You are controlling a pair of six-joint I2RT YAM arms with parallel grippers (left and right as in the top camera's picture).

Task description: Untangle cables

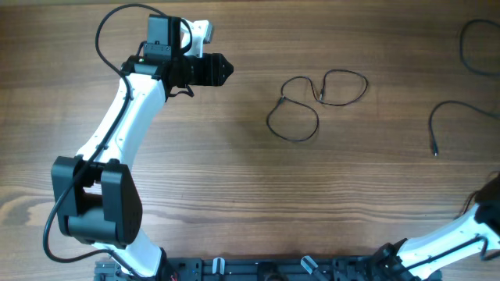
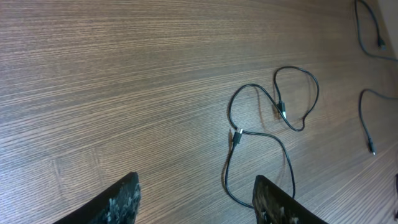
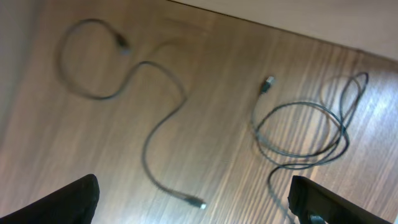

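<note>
A thin black cable point(image 1: 316, 97) lies in two joined loops on the wooden table, right of centre. My left gripper point(image 1: 225, 70) is at the back left, pointing toward it and apart from it. In the left wrist view the left gripper point(image 2: 196, 202) is open and empty, with the looped cable point(image 2: 261, 130) ahead of the right finger. A second cable point(image 1: 449, 117) curves at the right and runs on to the back right. In the right wrist view the right gripper point(image 3: 193, 205) is open and empty above a long loose cable point(image 3: 149, 124) and a coiled cable point(image 3: 305, 130).
The right arm point(image 1: 469, 230) comes in from the front right corner; its gripper is outside the overhead view. The left arm's base point(image 1: 183, 268) stands at the front left. A pale strip point(image 3: 298, 15) borders the table in the right wrist view.
</note>
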